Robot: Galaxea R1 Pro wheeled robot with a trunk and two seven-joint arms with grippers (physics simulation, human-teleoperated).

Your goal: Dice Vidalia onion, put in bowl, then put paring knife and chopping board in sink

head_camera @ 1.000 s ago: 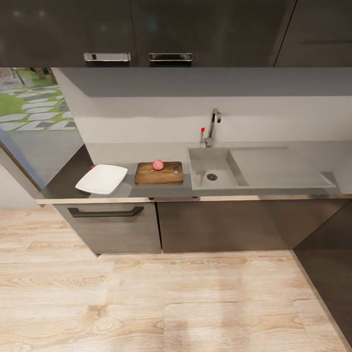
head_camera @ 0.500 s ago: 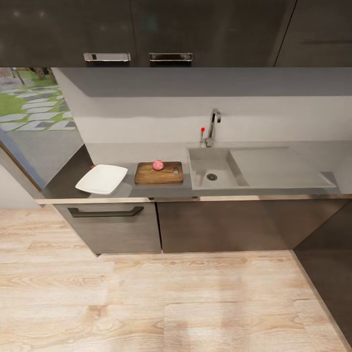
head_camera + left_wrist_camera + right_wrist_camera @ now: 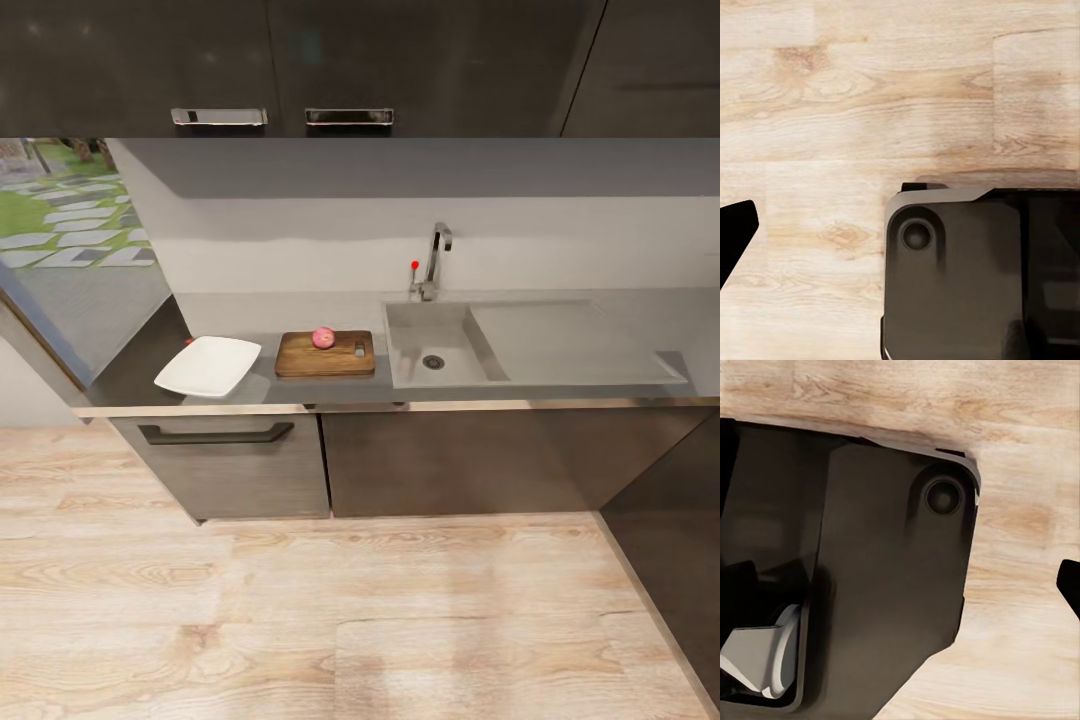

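The pinkish onion [image 3: 323, 338] is seen on the chopping board [image 3: 325, 355], between the white bowl [image 3: 208, 366] and the sink [image 3: 440, 345]. Both wrist cameras are pointed at the wood floor [image 3: 870, 112]; how either gripper's jaws stand cannot be told.

Both wrist cameras pointed straight down. The left wrist view caught the robot's dark base [image 3: 960, 277]. The right one caught it too.

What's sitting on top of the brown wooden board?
A small round pinkish onion sits near the back edge of the chopping board. A small dark thing, likely the board's slot handle, shows near its right end. The counter beneath the board is hidden.
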